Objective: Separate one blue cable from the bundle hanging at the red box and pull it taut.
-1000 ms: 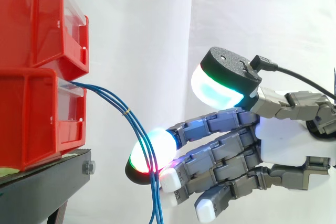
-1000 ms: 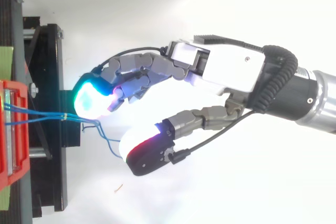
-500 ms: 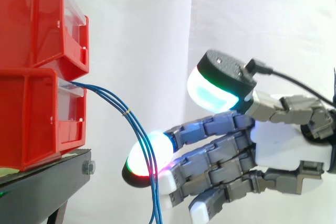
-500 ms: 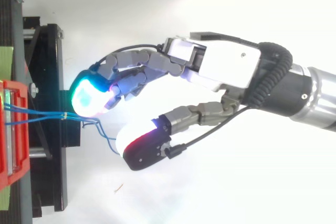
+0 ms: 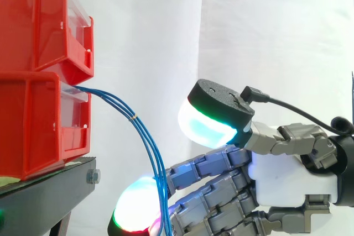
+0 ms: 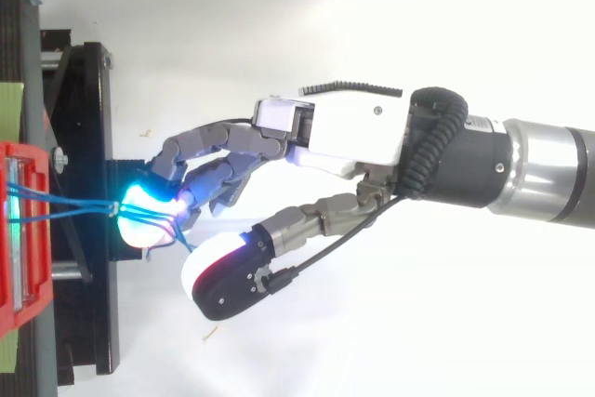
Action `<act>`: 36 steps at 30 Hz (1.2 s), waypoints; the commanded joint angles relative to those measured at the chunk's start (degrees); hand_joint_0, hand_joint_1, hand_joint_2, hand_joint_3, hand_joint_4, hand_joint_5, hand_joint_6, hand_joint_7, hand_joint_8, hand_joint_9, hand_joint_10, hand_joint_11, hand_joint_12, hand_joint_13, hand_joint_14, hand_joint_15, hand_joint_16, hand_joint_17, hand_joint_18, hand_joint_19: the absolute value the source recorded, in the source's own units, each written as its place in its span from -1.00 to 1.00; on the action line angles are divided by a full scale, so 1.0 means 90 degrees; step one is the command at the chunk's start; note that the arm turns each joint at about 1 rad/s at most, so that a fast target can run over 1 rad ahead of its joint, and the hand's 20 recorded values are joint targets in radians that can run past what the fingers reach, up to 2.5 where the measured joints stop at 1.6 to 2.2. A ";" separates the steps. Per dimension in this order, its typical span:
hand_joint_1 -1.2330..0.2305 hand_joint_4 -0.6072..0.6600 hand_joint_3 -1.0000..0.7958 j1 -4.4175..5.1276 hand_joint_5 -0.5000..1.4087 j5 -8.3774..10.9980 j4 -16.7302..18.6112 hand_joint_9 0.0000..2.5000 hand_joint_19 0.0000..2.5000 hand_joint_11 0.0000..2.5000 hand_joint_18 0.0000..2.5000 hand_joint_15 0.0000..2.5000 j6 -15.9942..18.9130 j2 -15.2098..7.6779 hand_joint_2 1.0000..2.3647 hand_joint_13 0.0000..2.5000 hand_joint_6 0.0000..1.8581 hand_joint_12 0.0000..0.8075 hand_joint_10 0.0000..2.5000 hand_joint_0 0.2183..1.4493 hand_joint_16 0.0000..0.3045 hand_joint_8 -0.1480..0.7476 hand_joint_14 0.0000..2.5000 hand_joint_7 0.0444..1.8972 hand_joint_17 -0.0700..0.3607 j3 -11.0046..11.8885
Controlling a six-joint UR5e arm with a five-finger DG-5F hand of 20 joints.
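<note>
Several thin blue cables (image 5: 145,136) leave the lower red bin (image 5: 33,120) as a bundle tied by a small yellow band and hang down in a curve. My hand (image 5: 282,178) reaches in from the right, low in the side view, with its fingers stretched out toward the bundle. One glowing fingertip (image 5: 133,214) lies against the hanging cables, behind them as the side view shows it. From above, that fingertip (image 6: 144,220) touches the cables (image 6: 65,209) just past the band. The thumb (image 6: 218,267) stands apart, clear of the cables. Nothing is pinched.
A second red bin (image 5: 38,20) is stacked on the lower one. Both rest on the black stand (image 5: 44,197), whose edge lies close under the fingertips. A white curtain hangs behind.
The hand has dropped lower and moved left toward the bins. Its leading fingertip has slid down along the hanging cables and sits farther below the yellow band.
</note>
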 commanded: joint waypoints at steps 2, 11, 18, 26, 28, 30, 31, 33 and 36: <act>-0.12 0.46 -0.44 -0.0011 -0.67 -0.0041 0.0070 -0.42 -0.52 -0.59 -0.41 -0.63 0.0026 -0.0002 -1.00 -0.46 -0.46 -0.07 -0.99 -0.50 -0.70 0.10 -0.99 -0.06 -0.20 0.0008; -0.12 0.47 -0.44 -0.0050 -0.66 -0.0295 0.0070 -0.40 -0.51 -0.57 -0.40 -0.62 0.0036 -0.0002 -1.00 -0.44 -0.46 -0.09 -0.99 -0.46 -0.71 0.09 -0.99 -0.01 -0.21 0.0008; -0.12 0.46 -0.35 -0.0109 -0.65 -0.0549 0.0167 -0.37 -0.50 -0.55 -0.40 -0.61 0.0036 0.0105 -0.99 -0.43 -0.46 -0.11 -0.99 -0.39 -0.72 0.09 -0.99 0.07 -0.23 0.0008; -0.11 0.43 -0.34 -0.0197 -0.63 -0.0539 0.0167 -0.34 -0.49 -0.53 -0.38 -0.60 0.0065 0.0164 -0.99 -0.42 -0.46 -0.12 -0.99 -0.38 -0.72 0.10 -0.99 0.18 -0.24 0.0057; -0.10 0.41 -0.34 -0.0216 -0.62 -0.0549 0.0167 -0.34 -0.49 -0.52 -0.38 -0.59 0.0085 0.0164 -0.99 -0.41 -0.46 -0.12 -0.99 -0.37 -0.73 0.10 -0.99 0.20 -0.24 0.0066; -0.10 0.39 -0.33 -0.0255 -0.62 -0.0549 0.0167 -0.33 -0.49 -0.52 -0.38 -0.59 0.0124 0.0164 -0.99 -0.41 -0.46 -0.12 -0.99 -0.37 -0.73 0.11 -0.99 0.23 -0.24 0.0154; -0.09 0.39 -0.33 -0.0265 -0.61 -0.0549 0.0157 -0.33 -0.50 -0.51 -0.38 -0.58 0.0124 0.0164 -0.99 -0.41 -0.46 -0.12 -0.99 -0.36 -0.72 0.11 -0.99 0.25 -0.24 0.0174; -0.09 0.38 -0.33 -0.0294 -0.61 -0.0549 0.0148 -0.33 -0.49 -0.51 -0.38 -0.59 0.0124 0.0164 -0.99 -0.41 -0.46 -0.13 -0.99 -0.36 -0.73 0.10 -0.99 0.26 -0.24 0.0232; -0.09 0.38 -0.35 -0.0353 -0.61 -0.0530 0.0157 -0.32 -0.49 -0.50 -0.38 -0.59 0.0124 0.0164 -0.99 -0.41 -0.46 -0.12 -0.99 -0.37 -0.73 0.11 -0.99 0.25 -0.24 0.0311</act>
